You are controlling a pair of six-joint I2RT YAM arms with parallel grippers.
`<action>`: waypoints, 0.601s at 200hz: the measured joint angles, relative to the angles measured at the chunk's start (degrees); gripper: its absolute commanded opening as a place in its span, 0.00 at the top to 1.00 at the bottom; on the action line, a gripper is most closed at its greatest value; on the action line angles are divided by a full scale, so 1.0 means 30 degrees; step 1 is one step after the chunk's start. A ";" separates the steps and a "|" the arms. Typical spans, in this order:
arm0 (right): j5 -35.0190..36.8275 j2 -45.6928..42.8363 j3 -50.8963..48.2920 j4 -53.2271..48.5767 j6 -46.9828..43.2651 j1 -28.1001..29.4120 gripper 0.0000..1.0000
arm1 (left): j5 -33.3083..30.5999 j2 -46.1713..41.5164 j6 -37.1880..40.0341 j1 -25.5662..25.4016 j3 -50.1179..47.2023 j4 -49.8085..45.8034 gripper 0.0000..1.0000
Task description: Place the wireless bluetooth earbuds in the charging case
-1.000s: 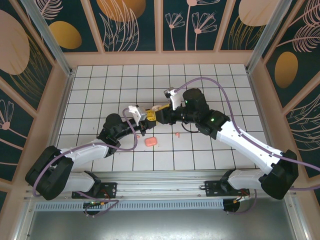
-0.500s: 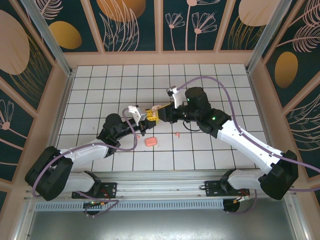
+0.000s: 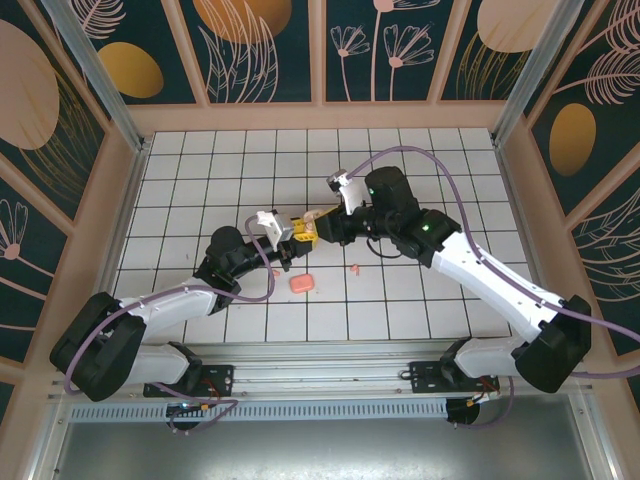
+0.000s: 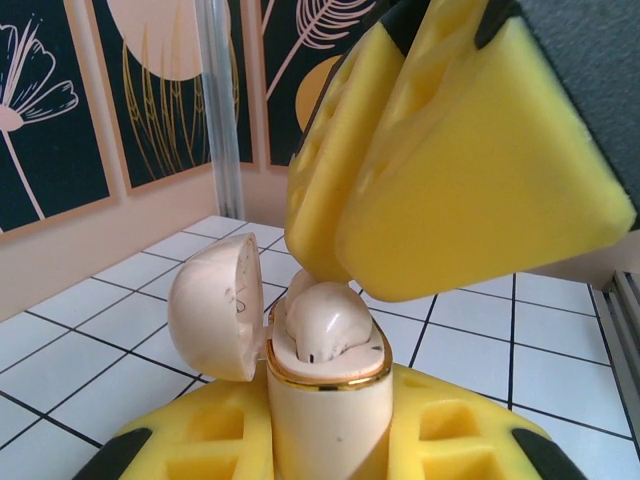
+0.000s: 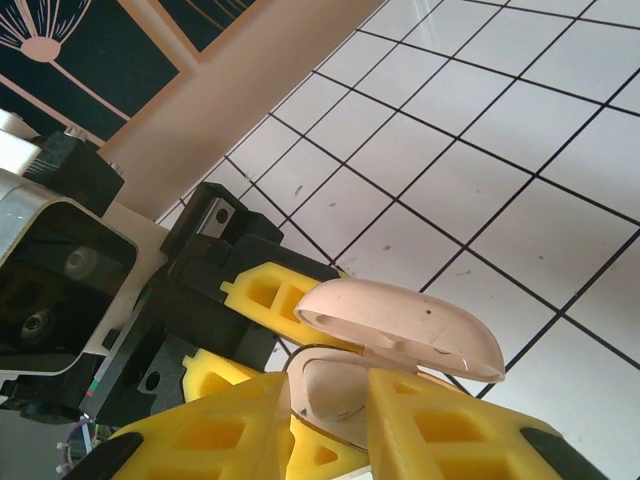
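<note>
Item: charging case, cream with a gold rim, upright, clamped at its lower body in the left gripper jaws and raised off the tabletop.
Lid: hinged open to one side.
Earbud: resting in the case mouth, not flush.
Right gripper: directly above the case, jaws narrow at the earbud; pinching or only pressing, cannot tell.
Small coral-pink piece: loose on the tabletop, near the case, on the right arm's side.
Coral-pink rounded box: on the tabletop, near the case, towards the arm bases.
Status: roughly halfway. Outstanding: seat the earbud.
</note>
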 measured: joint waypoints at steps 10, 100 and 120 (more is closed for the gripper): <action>-0.0066 0.0000 0.0036 -0.0036 -0.0073 0.0000 0.67 | 0.0000 0.0000 0.0022 0.0000 0.0000 0.0000 0.92; -0.3053 -0.1362 0.0066 0.1705 0.2178 -0.3504 0.43 | 0.1756 -0.0561 0.0109 -0.0117 0.0284 0.0160 0.92; -0.4408 -0.0372 0.0270 0.1902 0.2565 -0.3519 0.40 | 0.1931 -0.0561 0.0109 -0.0117 0.0284 0.0160 0.92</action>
